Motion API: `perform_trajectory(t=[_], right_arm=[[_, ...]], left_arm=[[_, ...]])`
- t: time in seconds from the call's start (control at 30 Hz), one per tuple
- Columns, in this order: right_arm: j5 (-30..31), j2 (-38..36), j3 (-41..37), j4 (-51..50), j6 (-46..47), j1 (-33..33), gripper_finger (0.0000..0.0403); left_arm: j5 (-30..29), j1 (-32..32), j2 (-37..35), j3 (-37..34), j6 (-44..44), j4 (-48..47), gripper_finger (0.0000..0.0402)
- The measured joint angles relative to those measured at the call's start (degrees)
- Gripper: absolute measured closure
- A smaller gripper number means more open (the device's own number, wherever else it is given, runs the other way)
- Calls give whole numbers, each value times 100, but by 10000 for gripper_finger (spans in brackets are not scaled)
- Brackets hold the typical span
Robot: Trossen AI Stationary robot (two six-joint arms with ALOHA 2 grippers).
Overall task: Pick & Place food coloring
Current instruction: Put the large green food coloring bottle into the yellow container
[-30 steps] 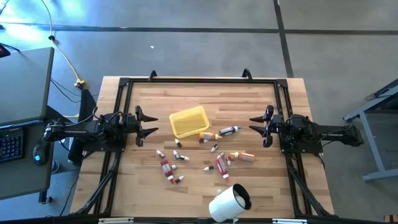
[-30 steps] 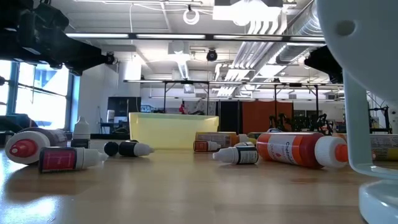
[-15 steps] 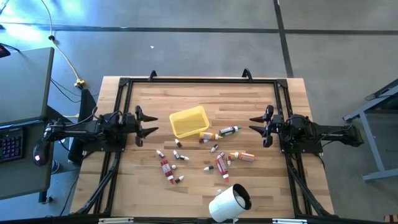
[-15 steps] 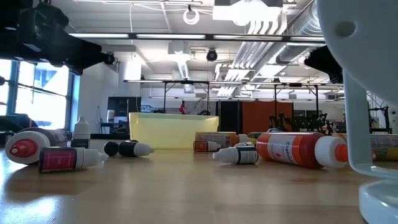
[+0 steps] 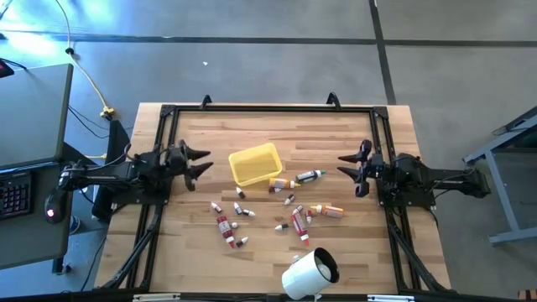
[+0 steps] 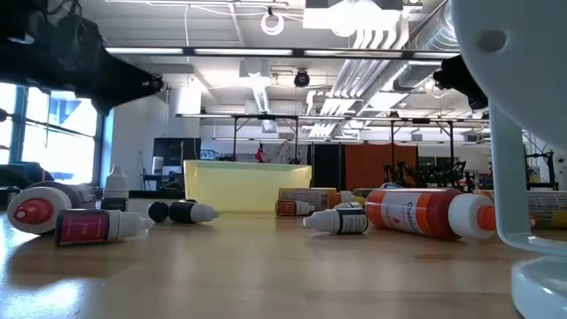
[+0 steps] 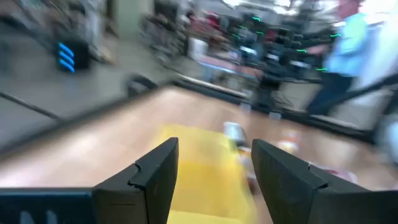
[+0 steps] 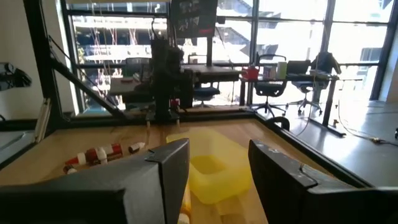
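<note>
Spread and empty, left gripper [image 5: 201,162] should settle squarely over one small scattered food-colouring bottle [image 5: 224,226] before pinching.

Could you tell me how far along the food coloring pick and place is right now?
Nothing looks done: the yellow tray appears empty. The food coloring bottles lie scattered on the table. Nothing is in hand; the left gripper and right gripper are open. All picking remains.

Left claw [image 5: 200,161] and right claw [image 5: 346,168] — both partly open — face inward.
</note>
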Motion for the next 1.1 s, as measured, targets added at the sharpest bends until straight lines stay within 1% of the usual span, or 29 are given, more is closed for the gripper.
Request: perform_trajectory(t=[0.07,0.17,0.2,0.3,0.4,0.57,0.67,0.73,0.83,0.97,1.1], right_arm=[[-20,0,0,75,0,0,243],[127,0,-1,92,0,0,243],[238,8,0,72,0,0,243],[310,130,1,-167,-24,-2,243],[86,396,2,-329,-21,-2,243],[74,1124,-1,-293,37,-2,243],[200,1769,2,27,105,-2,243],[157,2243,13,351,66,-4,243],[72,2941,158,508,5,-4,243],[192,3760,482,551,-240,-157,243],[-174,4491,596,424,-287,-458,244]], left_arm=[[565,-1,17,28,-458,-206,199],[1635,-1,115,24,-660,-263,199],[1872,-1,131,24,-659,-245,199],[2186,-5,154,24,-668,-210,199],[2399,-4,188,24,-726,-155,199],[2542,-4,188,11,-825,-6,199],[2430,-4,190,7,-821,34,199],[2282,-4,195,7,-820,22,199],[2242,-4,190,7,-863,42,199],[2234,-4,192,7,-1116,46,199],[2107,-4,192,7,-1130,90,199]])
